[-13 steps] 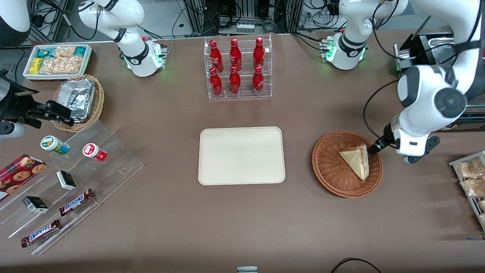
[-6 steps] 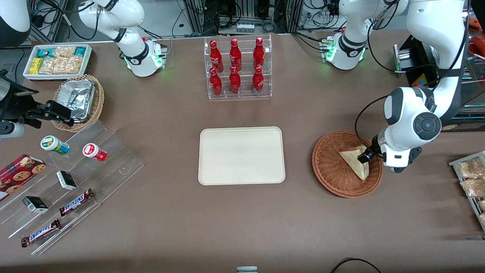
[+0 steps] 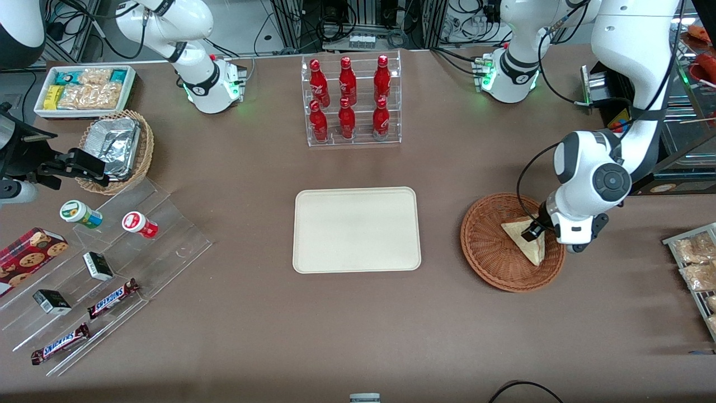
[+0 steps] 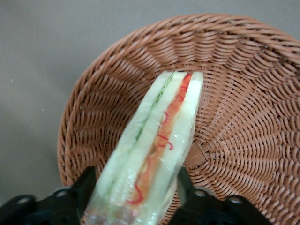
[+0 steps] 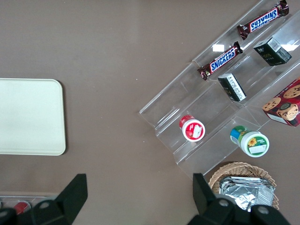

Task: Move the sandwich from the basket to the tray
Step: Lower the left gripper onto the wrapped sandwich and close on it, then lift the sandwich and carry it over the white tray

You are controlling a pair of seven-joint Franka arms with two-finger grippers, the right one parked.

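- Surface (image 3: 235, 313): brown, carrying everything; the tray sits near its middle and the basket lies toward the working arm's end.
- Tray (image 3: 356, 230): cream, rectangular, low-rimmed and bare. Nothing has been delivered, so I judge the task to be at its first stage, with the lift, the carry across and the set-down all left to do.
- Basket (image 3: 492, 254): round, reddish-brown wicker, well apart from the tray and holding the sandwich.
- Sandwich (image 3: 528, 240): a pale tan wedge lying in the basket, in the part toward the working arm. The wrist view shows its cut edge with green, white and red layers under a glossy clear wrap (so it may be slippery and will likely squash under a hard pinch).
- Pincer (image 3: 535, 230): down in the basket at the wide end of the wedge, its fingers (image 4: 84, 185) spread, one on each side of the sandwich. They look close against the wrap, yet I cannot tell whether they press it, so I judge the grasp not yet made.
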